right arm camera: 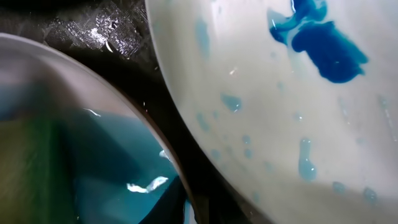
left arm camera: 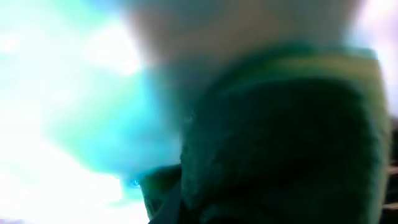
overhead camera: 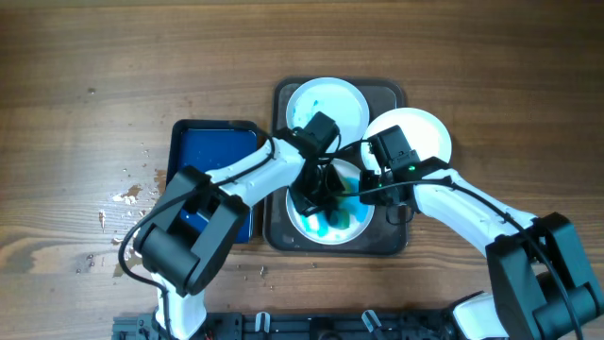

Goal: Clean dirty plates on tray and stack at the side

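Hidden: your left wrist view is all blur, with a dark green mass [left arm camera: 280, 137] filling its lower right.
Jaws: left gripper [overhead camera: 319, 196] and right gripper [overhead camera: 373, 181] crowd together; you cannot tell either's grip.
Dirty plates [overhead camera: 326, 106]: three on the tray [overhead camera: 387, 236], one reaching past its right rim.

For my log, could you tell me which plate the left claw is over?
The plate at the tray's near end, widely smeared blue; the other two lie farther from the arm bases.

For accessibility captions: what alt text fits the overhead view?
Left arm and right arm meet over a blue-smeared plate on a dark tray. A second plate sits behind it, a third plate overlaps the tray's right rim; a blue tray lies left.
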Motion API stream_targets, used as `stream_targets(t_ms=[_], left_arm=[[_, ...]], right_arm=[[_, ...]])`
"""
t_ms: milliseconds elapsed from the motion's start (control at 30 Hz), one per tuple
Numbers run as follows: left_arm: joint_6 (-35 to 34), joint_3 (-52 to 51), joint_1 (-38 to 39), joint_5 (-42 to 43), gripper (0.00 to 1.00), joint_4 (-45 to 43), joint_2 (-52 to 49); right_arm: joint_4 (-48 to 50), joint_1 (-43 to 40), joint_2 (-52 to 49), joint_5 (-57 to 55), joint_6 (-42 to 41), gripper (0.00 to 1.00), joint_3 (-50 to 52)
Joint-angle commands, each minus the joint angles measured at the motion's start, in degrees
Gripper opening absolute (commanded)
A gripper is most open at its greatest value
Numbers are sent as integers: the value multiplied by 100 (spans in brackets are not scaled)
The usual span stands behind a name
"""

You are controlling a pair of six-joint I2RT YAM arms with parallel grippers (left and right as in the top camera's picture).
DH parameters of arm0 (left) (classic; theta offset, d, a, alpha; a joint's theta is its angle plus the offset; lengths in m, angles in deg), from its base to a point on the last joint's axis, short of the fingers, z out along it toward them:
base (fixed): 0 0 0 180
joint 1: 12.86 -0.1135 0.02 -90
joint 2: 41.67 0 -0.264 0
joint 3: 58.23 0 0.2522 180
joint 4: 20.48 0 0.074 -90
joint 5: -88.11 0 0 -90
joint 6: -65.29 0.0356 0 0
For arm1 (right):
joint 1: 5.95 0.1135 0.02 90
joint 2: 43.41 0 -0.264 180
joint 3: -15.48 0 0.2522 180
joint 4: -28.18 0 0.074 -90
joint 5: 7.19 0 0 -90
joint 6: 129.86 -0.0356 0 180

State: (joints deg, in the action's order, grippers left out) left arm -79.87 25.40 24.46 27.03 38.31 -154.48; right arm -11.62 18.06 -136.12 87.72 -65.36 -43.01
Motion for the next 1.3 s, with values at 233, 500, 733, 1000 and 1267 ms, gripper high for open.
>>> stream_targets(t_ms=[233, 500, 733, 1000, 1267], left_arm=[[-55, -42, -452, -2317, 4, 1036, 448], [-76, -129, 299, -238, 4, -822, 136], [-52, -127, -577, -3036, 4, 922, 393], [844, -74, -1126, -1967, 4, 1471, 2013], [1919, -1178, -2885, -4061, 4, 887, 2649]], right_arm=[[-31, 11, -127, -46, 2, 15, -11], [-33, 11, -127, -46, 2, 15, -11], [-9, 11, -127, -46, 0, 15, -11], [-48, 11, -127, -46, 7, 11, -11], [-160, 11, -127, -44, -2, 11, -11]])
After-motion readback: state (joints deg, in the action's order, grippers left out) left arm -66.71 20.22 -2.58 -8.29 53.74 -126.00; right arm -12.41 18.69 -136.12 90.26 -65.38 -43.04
